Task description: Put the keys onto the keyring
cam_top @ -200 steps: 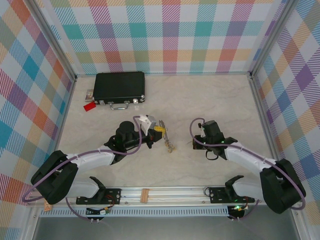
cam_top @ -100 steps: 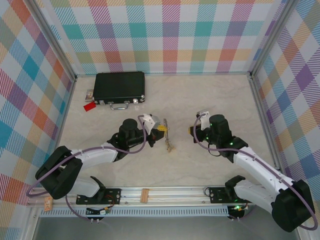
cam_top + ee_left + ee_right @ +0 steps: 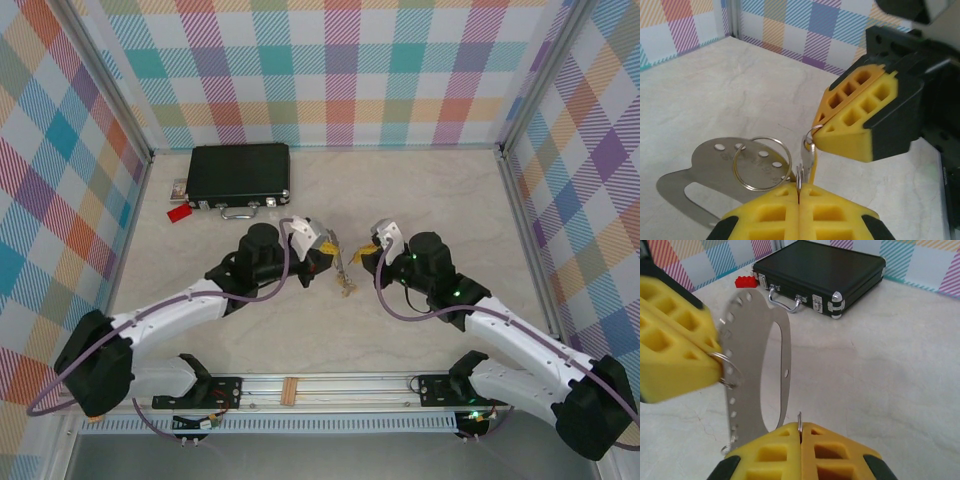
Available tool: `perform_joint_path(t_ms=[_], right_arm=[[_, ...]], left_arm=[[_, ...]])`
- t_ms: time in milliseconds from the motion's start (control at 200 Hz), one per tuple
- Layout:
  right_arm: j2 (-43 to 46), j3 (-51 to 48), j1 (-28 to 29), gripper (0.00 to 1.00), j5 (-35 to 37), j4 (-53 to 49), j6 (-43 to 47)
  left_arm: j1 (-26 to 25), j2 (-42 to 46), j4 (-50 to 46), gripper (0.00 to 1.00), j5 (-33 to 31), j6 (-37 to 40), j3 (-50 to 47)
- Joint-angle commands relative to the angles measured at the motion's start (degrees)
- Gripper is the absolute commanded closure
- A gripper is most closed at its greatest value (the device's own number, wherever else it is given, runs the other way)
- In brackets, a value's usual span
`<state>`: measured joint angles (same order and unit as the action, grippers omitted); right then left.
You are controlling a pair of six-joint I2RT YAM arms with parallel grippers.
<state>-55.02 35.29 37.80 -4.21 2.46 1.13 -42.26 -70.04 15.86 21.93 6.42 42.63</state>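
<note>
**Keys not yet on the ring, both pairs of fingers pinching metal**

The left fingers (image 3: 765,215) are shut on a thin metal edge. The keyring (image 3: 734,169) lies just to their left, over a holed steel plate (image 3: 700,172), with the table (image 3: 715,90) below. I cannot tell whether that edge is part of the ring. The right fingers (image 3: 835,450) are also shut, on a sliver of wire. From the left wrist they sit just ahead and to the right, pinching the small loop at the top of a silver key (image 3: 809,154), which stands between the two pairs. No key shows threaded on the ring, so I judge the task early to midway: the parts are together and the threading is left to do. The case (image 3: 820,270) sits far beyond the right fingers
</note>
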Motion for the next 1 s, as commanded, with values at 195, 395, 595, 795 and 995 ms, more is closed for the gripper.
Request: perform_joint_path(t_ms=[195,395,595,795,995], right_arm=[[0.72,-2.14,0.78,1.00,-5.24,9.23,8.58],[-1.59,-1.45,0.86,1.00,-8.08,10.29,12.62],[-6.87,-0.17,5.55,1.00,-5.45,12.75,24.66],[-8.34,-1.08,7.28,1.00,-1.99,20.30,31.00],[-8.77,-1.87,8.03,1.00,-2.39,24.41,34.09]], left_arm=[[-0.28,9.04,-11.41,1.00,-5.05,11.25,0.31],[-0.74,12.27,-13.52,1.00,-7.16,17.85,-0.64],[-0.88,13.34,-16.47,1.00,-7.79,21.48,-0.08],[-0.97,13.52,-16.03,1.00,-6.20,23.51,-1.02],[-1.06,13.58,-16.30,1.00,-7.76,25.71,-0.96]])
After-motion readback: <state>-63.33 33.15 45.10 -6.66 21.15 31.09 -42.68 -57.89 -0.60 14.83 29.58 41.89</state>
